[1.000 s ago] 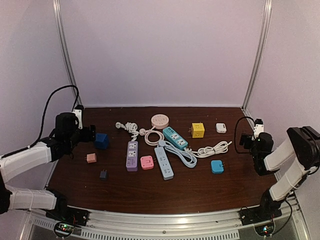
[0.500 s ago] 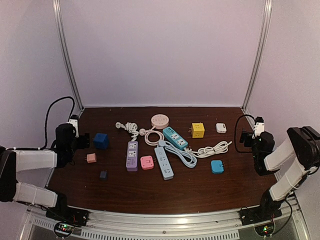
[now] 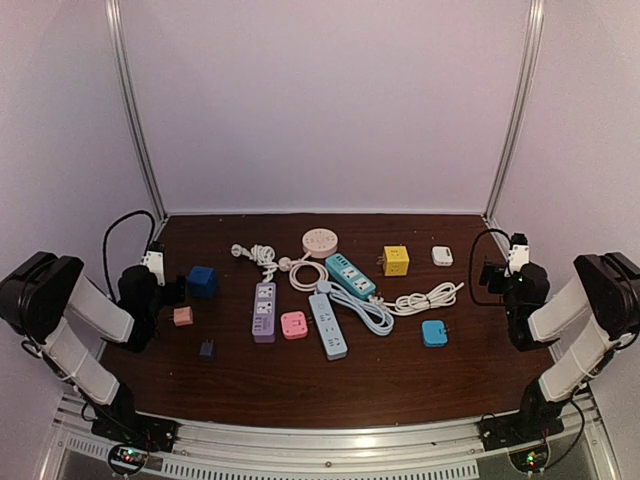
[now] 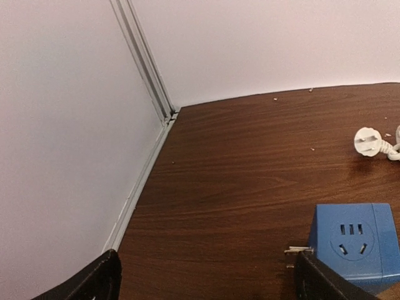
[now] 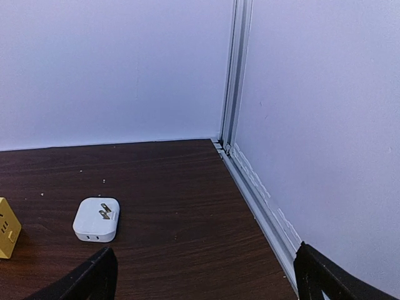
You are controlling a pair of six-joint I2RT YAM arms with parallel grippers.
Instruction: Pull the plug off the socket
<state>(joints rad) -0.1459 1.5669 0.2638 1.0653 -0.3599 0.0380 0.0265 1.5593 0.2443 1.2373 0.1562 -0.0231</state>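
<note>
At the tabletop's [image 3: 400,385] left edge, left jaws wide open beside blue cube [image 4: 353,242], at the right edge, right jaws wide open near white adapter [image 5: 96,219]

No lettering, brand mark or number can be read in any view. The blue cube socket [image 4: 353,240] shows only pin slots on its face. On the purple power strip [image 3: 264,310] to its right on the counter [image 3: 400,385], and on the white charger [image 5: 96,219], any print is too small to make out.
</note>
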